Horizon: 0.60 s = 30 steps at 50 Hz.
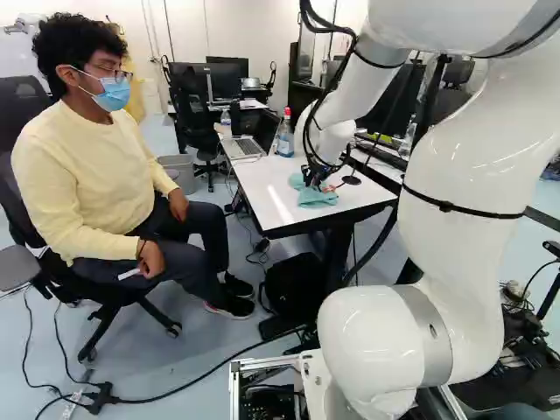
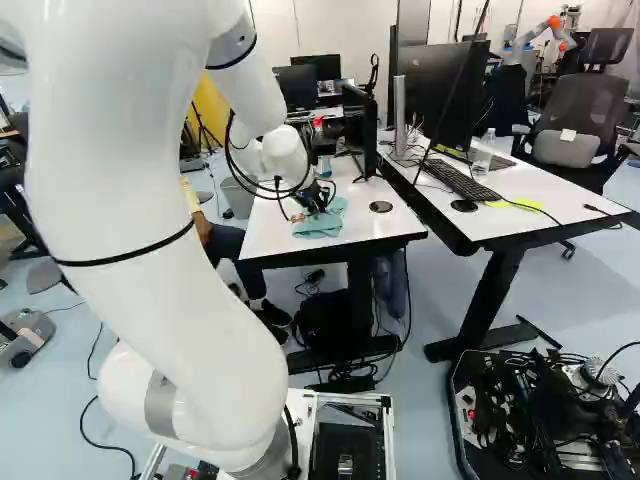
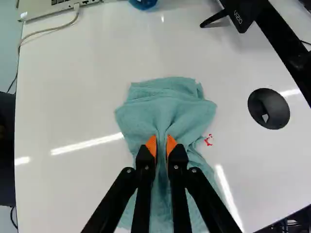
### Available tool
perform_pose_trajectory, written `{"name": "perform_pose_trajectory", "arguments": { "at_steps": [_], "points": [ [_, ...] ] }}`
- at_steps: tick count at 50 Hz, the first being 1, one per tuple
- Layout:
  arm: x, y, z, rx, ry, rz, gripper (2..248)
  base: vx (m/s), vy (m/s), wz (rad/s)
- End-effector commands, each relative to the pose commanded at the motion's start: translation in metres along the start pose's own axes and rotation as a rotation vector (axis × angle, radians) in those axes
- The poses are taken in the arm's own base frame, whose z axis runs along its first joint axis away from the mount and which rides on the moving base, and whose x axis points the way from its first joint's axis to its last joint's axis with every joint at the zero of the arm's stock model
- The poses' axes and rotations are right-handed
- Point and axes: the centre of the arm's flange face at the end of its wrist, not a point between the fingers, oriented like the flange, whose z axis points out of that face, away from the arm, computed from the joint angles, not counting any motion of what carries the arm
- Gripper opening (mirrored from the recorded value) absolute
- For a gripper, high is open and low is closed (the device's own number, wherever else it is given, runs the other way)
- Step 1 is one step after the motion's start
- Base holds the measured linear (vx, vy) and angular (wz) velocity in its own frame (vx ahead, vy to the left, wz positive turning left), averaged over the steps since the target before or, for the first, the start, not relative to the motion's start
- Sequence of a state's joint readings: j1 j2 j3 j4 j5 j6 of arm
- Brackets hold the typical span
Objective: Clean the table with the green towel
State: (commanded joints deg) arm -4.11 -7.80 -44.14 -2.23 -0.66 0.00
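Observation:
In the left base view my gripper [image 1: 317, 180] is low over the white table [image 1: 262, 194], at the green towel [image 1: 317, 198]. The wrist view shows the gripper [image 3: 162, 145] shut on a pinched fold of the green towel [image 3: 167, 109], an orange pad on either side of it. The towel lies bunched on the table, spreading ahead of the fingers and back beneath them. A small red mark [image 3: 208, 140] shows on the tabletop, close beside the towel's edge. In the right base view the towel [image 2: 320, 222] lies near the table's front edge.
A laptop [image 1: 241, 147] and a bottle [image 1: 285, 136] stand toward the table's far end. A round black grommet [image 3: 268, 108] and a monitor foot [image 3: 238, 14] are beside the towel. A seated person is left of the table. Another robot [image 2: 540, 36] stands far back.

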Motion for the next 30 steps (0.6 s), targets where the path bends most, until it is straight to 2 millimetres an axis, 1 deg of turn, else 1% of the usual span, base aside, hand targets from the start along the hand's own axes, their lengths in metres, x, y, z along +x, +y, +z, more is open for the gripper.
{"name": "perform_pose_trajectory", "arguments": {
  "at_steps": [5,13,30],
  "points": [
    [-0.006,0.001,-0.004,-0.002,-0.002,0.003,44,0.0,0.0,0.0],
    [-0.011,0.012,-0.008,-0.016,-0.004,0.022,44,0.0,0.0,0.0],
    [-0.012,0.04,-0.008,-0.051,-0.005,0.071,44,0.0,0.0,0.0]
  ]
}}
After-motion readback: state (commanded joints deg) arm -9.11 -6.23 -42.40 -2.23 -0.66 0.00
